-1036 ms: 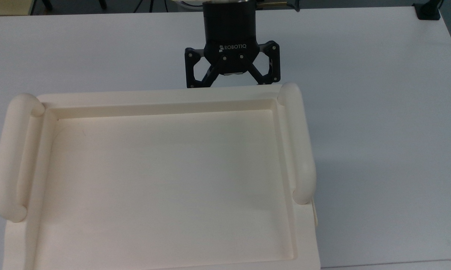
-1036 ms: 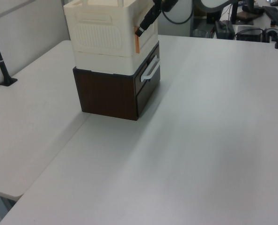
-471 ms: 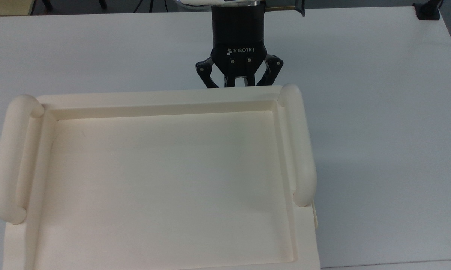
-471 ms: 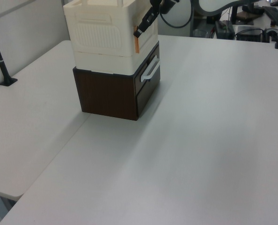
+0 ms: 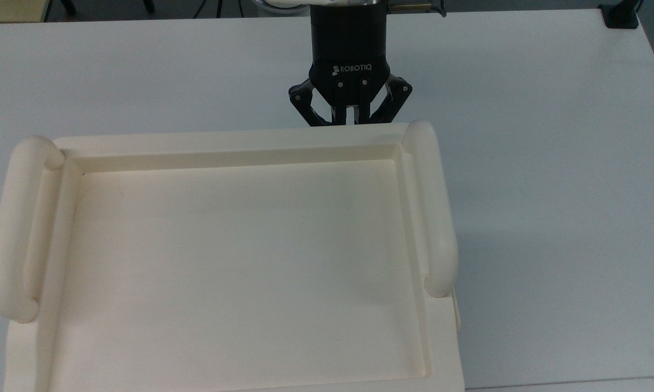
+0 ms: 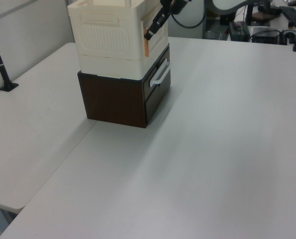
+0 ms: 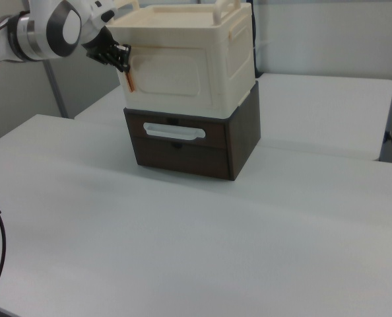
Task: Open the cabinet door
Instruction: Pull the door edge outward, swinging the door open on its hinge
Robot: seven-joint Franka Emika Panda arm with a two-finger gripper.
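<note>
Cabinet door point(image 7: 171, 78) is sitting on the front face of the cabinet point(image 7: 202, 59), with its orange-edged side right at the hand point(image 5: 350, 118). In the top view the hand's fingers point(image 5: 340, 114) are drawn close together, nearly touching, pointing down just beyond the cabinet's rim. In the right view the hand point(image 7: 121, 58) is reaching in from the right view's left and meeting the door's edge near its upper corner, by a small orange strip point(image 7: 130, 80); whether anything is pinched there cannot be told. In the left view the hand point(image 6: 149, 35) is angling down against the same orange edge. Below the hand, the cabinet is standing on a dark brown drawer unit point(image 7: 196, 142) with a white handle point(image 7: 173, 133). Around the hand, the white desk point(image 5: 550, 163) is spreading out, and a grey arm point(image 7: 47, 30) is leading away behind it.
</note>
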